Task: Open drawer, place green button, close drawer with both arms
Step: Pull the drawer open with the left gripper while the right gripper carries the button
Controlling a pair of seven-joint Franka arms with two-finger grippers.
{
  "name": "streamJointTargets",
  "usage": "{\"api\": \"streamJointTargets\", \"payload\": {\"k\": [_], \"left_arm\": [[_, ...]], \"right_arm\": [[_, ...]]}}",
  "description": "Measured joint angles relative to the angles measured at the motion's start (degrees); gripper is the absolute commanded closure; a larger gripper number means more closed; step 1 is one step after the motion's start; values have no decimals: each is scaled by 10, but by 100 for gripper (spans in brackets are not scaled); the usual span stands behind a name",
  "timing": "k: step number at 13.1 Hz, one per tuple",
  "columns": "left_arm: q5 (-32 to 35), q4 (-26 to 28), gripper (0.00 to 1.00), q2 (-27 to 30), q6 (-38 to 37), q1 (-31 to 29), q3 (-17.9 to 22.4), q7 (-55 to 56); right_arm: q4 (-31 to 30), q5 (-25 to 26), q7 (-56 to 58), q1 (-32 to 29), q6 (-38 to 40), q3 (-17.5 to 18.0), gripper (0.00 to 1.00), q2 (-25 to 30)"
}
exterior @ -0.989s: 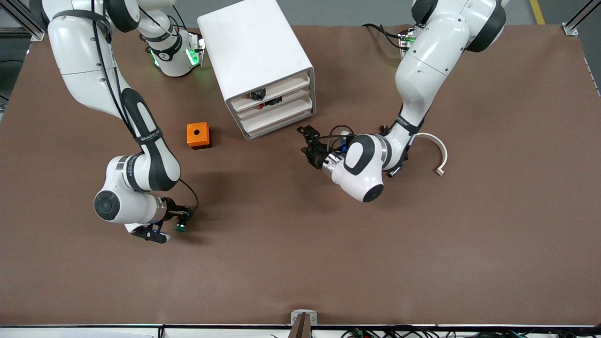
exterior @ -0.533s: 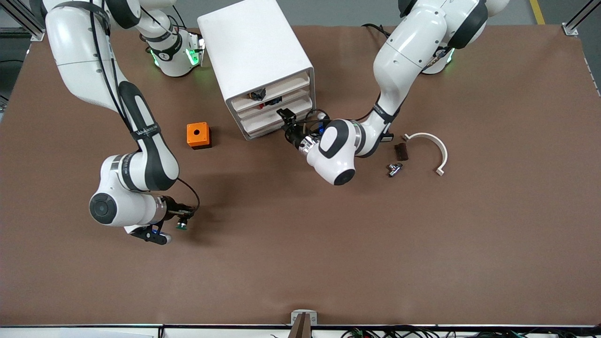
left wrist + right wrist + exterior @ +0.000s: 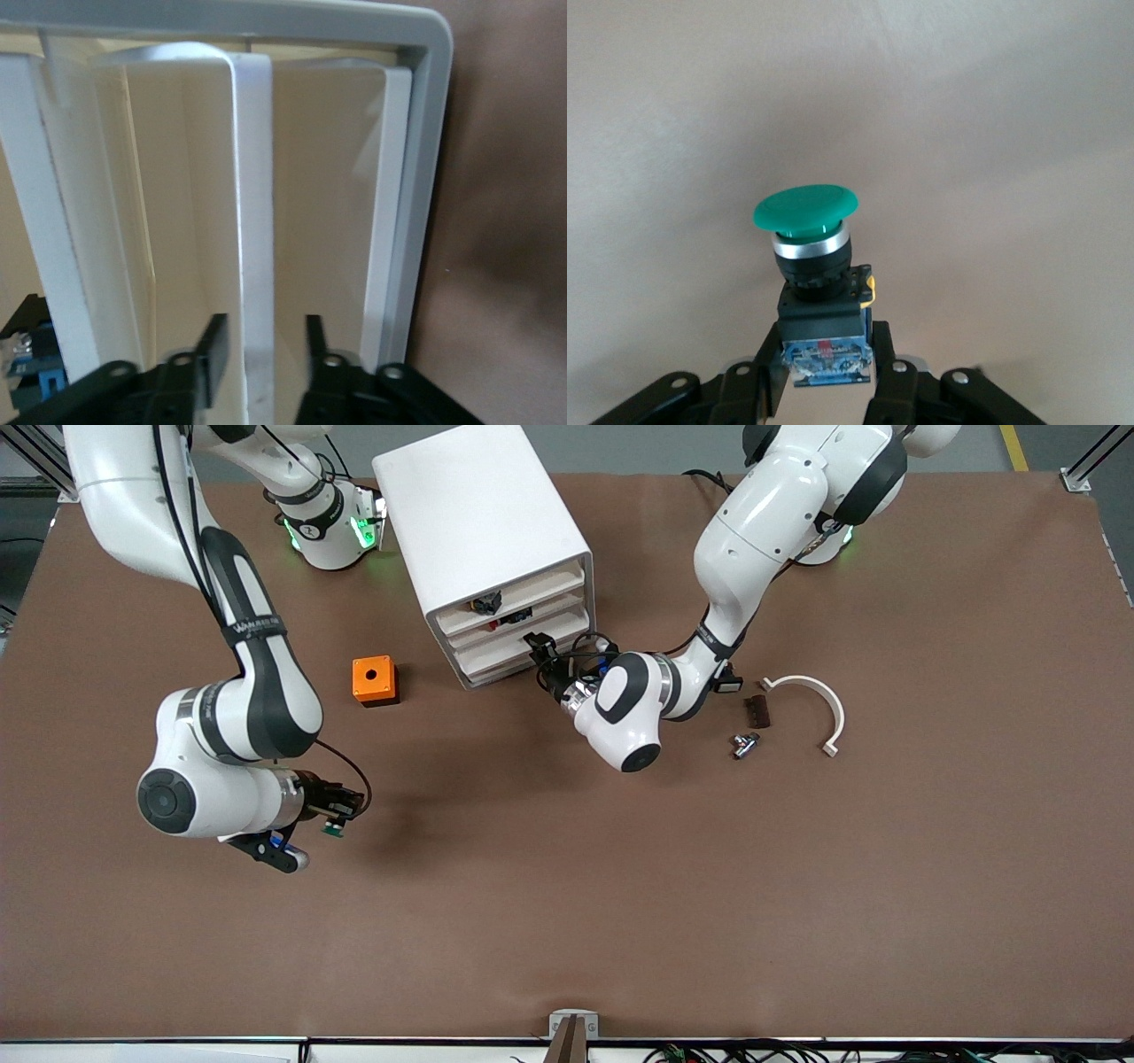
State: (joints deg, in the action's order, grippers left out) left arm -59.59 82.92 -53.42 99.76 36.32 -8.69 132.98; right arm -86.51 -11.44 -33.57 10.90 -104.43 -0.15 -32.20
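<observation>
The button [image 3: 813, 266] has a glossy mushroom-shaped green cap on a silver ring, then a black barrel and a blocky base with a blue bit at the bottom. The right end effector [image 3: 827, 367] is pinched tight on that base and holds it up over bare brown worktop [image 3: 620, 886], toward the right arm's end; in the front view it's just a green speck at the fingertips [image 3: 334, 828]. The cabinet [image 3: 478, 522] is a smooth white plastic box with rounded corners and stacked cream-white trays, standing toward the robots' side. The left end effector [image 3: 261, 354] sits right at the drawer [image 3: 514, 657], with its black fingers [image 3: 213, 350] straddling the thin white lip, one on each side. They look close to the lip, but I can't tell if they're actually clamped on it yet. Some small dark parts sit in the upper trays [image 3: 485, 605], too small to make out. An orange box [image 3: 374, 679] with a round hole on top sits beside the cabinet, toward the right arm's end. Toward the left arm's end there's a curved white plastic band [image 3: 819, 700], a little dark brown block [image 3: 757, 710] and a silver metal part [image 3: 742, 744]. The left arm's wrist covers part of the drawer front in the front view.
</observation>
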Motion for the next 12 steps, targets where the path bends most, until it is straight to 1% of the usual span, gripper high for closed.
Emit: {"api": "streamJointTargets", "payload": {"k": [2,4,5,8,9,11,12], "left_arm": [[-4,-1,100,0,0,1,0,-1],[-17,0,100,-1,-4,-4,5,-17],[-20,0,100,-1,-4,-9,8,-25],[-23,-2,98,-1,-4,-44,11,-72],[-25,-4,95,-1,-3,-58,12,-98],[-27,-10,94,-2,-2,-89,13,-129],[-28,-15,82,-4,-2,-102,13,-135]], "right_arm": [[0,-5,-54,12,27,0,96,27],[-1,-42,-107,22,48,0,96,46],[-2,-54,-137,28,55,0,96,52],[-6,-62,-189,64,69,2,100,66],[-7,-63,-189,80,84,2,100,68],[-11,-63,-214,115,97,2,100,69],[-12,-66,-245,126,95,2,100,69]]}}
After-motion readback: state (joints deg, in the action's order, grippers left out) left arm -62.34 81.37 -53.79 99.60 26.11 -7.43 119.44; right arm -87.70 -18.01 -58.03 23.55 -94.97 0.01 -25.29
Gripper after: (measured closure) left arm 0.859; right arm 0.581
